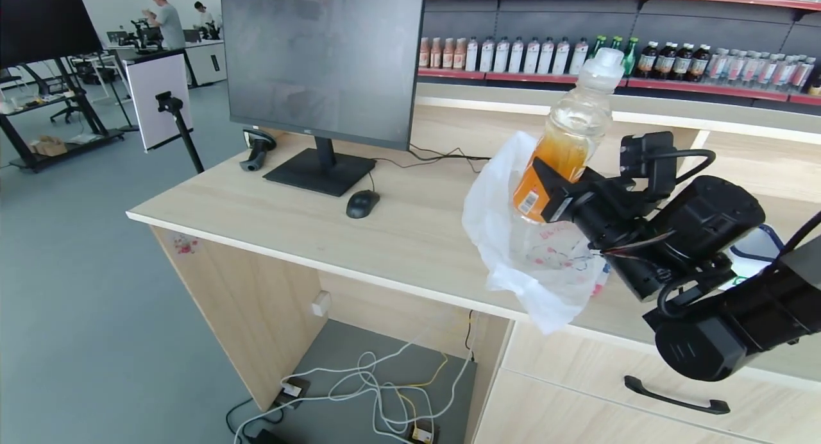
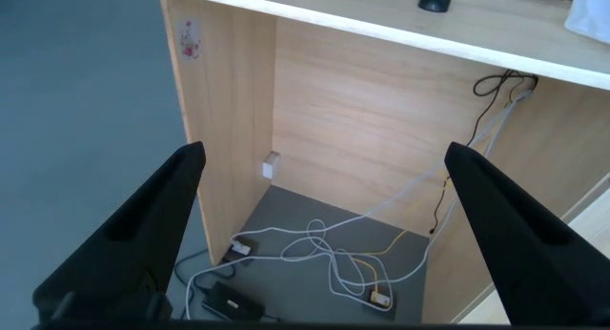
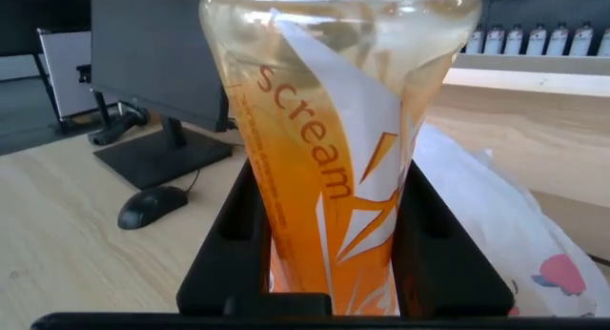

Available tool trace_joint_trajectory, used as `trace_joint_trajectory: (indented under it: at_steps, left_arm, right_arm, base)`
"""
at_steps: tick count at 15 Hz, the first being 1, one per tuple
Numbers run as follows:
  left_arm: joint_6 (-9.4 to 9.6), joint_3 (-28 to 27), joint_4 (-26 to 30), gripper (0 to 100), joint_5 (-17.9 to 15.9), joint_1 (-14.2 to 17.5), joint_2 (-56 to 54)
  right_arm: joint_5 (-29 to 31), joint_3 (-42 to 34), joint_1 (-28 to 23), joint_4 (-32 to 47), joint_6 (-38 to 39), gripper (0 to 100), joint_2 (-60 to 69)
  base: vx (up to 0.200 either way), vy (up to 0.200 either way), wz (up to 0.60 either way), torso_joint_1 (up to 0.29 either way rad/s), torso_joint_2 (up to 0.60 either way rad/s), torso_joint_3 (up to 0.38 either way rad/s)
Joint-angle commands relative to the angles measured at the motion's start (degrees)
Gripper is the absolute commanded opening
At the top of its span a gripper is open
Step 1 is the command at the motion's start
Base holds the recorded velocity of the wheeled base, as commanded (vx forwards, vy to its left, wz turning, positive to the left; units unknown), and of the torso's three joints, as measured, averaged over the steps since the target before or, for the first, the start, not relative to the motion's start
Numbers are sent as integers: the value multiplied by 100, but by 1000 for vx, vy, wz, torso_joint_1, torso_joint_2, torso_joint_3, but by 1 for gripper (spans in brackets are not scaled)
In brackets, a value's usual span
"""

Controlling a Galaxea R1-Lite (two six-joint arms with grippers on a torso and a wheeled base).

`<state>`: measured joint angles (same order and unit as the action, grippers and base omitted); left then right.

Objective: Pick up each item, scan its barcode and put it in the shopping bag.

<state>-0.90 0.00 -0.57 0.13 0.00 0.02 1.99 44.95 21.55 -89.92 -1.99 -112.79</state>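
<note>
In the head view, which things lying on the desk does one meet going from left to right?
Barcode scanner → mouse → shopping bag. The monitor spans the first two, and the held bottle overlaps the bag, so both are left out.

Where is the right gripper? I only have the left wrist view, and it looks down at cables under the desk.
Observer: The right gripper is raised over the desk, shut on an orange drink bottle.
Operator: Is the bottle in the bag?
Observer: No. It is held in the air, cap upward, close to the white shopping bag, which lies at the desk's near edge.
Operator: Where's the scanner?
Observer: A handheld scanner sits on the desk beside the monitor, well to the left of the bottle.
</note>
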Motion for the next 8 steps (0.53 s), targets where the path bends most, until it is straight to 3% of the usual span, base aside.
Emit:
trace_joint_trajectory:
  at_steps: [1,8]
  left_arm:
    - [2,0,-4,100,4,0,6]
    - [37,0,-13,100,4,0,6]
  right_arm:
    - [-445,155,-11,-8,-109,0,-472]
    - [-682,84,-213,-8,-83,0,-569]
  base:
    - [0,0,0,0,0,0]
    - [0,0,0,0,0,0]
